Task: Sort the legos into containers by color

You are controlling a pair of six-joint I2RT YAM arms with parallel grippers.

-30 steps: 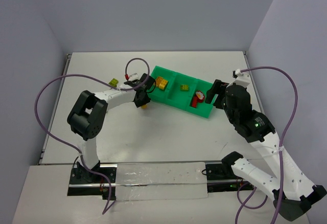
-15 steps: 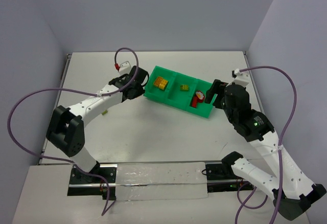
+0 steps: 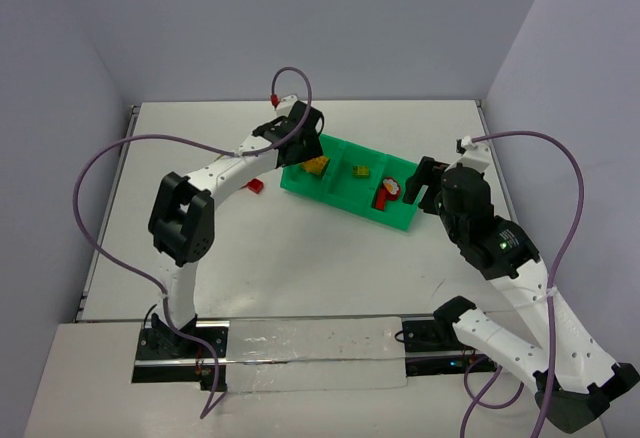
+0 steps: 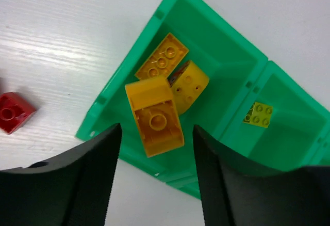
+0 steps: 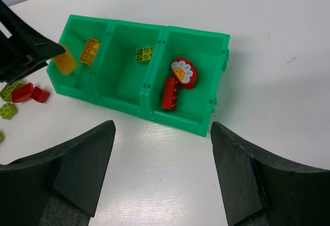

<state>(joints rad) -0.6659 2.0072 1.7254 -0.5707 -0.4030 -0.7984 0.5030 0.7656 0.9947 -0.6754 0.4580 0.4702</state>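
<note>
The green tray lies slantwise at mid-table, with three compartments. My left gripper hovers open over the left compartment. A yellow brick is loose between its spread jaws, touching neither finger, above two more yellow bricks in that compartment. The middle compartment holds one olive-green brick. In the right one lie a red bar brick and a round red flower piece. My right gripper stands open and empty over bare table just right of the tray.
Loose legos lie on the table left of the tray: red bricks and olive-green ones, one red brick close to the tray's left end. Purple cables arc above both arms.
My left arm swung from the table left of the tray to above its left compartment, and its jaws opened, letting go of the yellow brick. The right arm has not moved.
</note>
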